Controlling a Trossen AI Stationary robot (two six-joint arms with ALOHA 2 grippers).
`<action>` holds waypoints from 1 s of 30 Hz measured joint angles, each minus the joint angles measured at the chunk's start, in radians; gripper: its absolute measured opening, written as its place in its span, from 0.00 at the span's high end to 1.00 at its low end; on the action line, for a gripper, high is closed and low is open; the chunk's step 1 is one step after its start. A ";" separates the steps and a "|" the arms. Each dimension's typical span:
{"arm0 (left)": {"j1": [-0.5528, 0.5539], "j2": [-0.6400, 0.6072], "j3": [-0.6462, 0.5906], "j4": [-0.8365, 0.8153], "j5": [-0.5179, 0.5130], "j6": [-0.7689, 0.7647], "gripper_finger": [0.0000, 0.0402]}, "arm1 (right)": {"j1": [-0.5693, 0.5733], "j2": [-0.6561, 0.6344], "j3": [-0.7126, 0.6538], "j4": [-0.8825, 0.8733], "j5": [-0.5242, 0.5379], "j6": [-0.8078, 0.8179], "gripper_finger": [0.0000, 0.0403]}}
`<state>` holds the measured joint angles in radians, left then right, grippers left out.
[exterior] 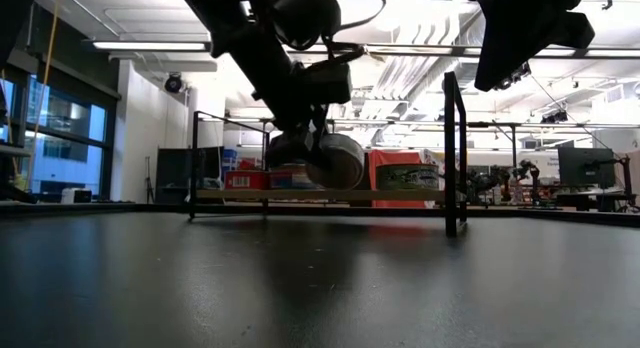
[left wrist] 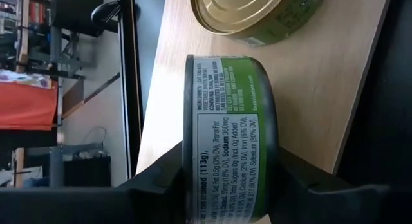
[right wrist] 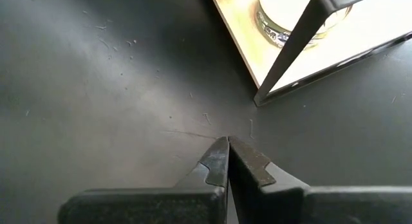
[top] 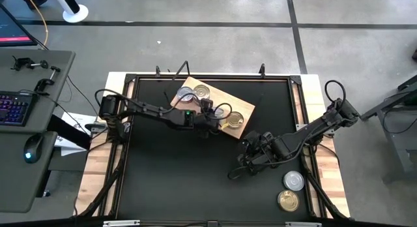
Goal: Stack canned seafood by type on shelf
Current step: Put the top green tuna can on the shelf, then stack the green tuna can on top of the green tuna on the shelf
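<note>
The shelf (top: 218, 100) is a light wooden plank lying slantwise on the far half of the black mat. A silver-lidded tin (top: 186, 94) and a gold-lidded tin (top: 202, 91) sit on its left end, and another gold-lidded tin (top: 236, 119) (left wrist: 257, 11) on its right end. My left gripper (top: 221, 116) (left wrist: 228, 163) is over the right end, shut on a green-labelled tin (left wrist: 232, 121) (exterior: 335, 160). My right gripper (top: 236, 171) (right wrist: 228, 147) is shut and holds nothing, low over bare mat near the table's middle. A silver tin (top: 293, 181) and a gold tin (top: 288, 201) rest at the near right. My left gripper pinches the green-labelled tin between its two fingers (left wrist: 161, 179), one on each flat face, so the labelled side wall (left wrist: 232, 102) faces the wrist camera. The tin stands on edge in the hold, tilted, over the plank beside the gold-lidded tin. Whether its rim touches the plank I cannot tell.
A black metal frame (top: 296, 80) rims the mat, with upright posts (exterior: 450, 153) at the far side. The two tins at the near right sit inside that frame on the black mat. A side desk with keyboard and mouse (top: 29, 152) stands left of the table.
</note>
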<state>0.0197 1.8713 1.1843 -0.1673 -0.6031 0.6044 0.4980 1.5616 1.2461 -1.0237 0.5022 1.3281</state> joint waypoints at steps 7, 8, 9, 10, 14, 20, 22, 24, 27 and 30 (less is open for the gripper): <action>0.020 0.000 0.000 0.002 0.015 0.002 0.55 | 0.000 0.000 0.000 0.002 0.000 0.003 1.00; 0.023 0.000 0.000 0.002 0.015 0.000 0.54 | 0.000 0.000 0.000 0.002 0.000 0.003 1.00; 0.027 0.000 0.000 0.001 0.013 0.000 0.52 | 0.000 0.000 0.000 0.002 0.000 0.003 1.00; 0.028 0.000 0.004 -0.008 0.008 0.000 0.51 | 0.000 0.000 0.000 0.002 0.000 0.003 1.00; 0.035 0.000 0.042 -0.024 -0.003 -0.018 0.46 | 0.000 0.000 0.000 0.002 0.000 0.001 1.00; 0.069 0.000 0.101 -0.138 0.088 -0.111 0.43 | 0.000 0.000 0.000 0.002 -0.010 0.000 1.00; 0.076 0.000 0.108 -0.183 0.113 -0.145 0.43 | 0.000 0.000 0.000 0.002 -0.012 0.000 1.00; 0.075 0.000 0.109 -0.201 0.123 -0.155 0.43 | 0.000 0.000 0.000 0.002 -0.014 0.000 1.00; 0.069 0.000 0.109 -0.217 0.142 -0.157 0.43 | 0.000 0.000 0.000 0.002 -0.014 0.000 1.00; 0.064 -0.002 0.109 -0.216 0.152 -0.159 0.43 | 0.000 0.000 0.000 0.002 -0.014 0.000 1.00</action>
<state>0.0838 1.8692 1.2930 -0.3828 -0.4511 0.4450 0.4976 1.5616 1.2461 -1.0222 0.4885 1.3277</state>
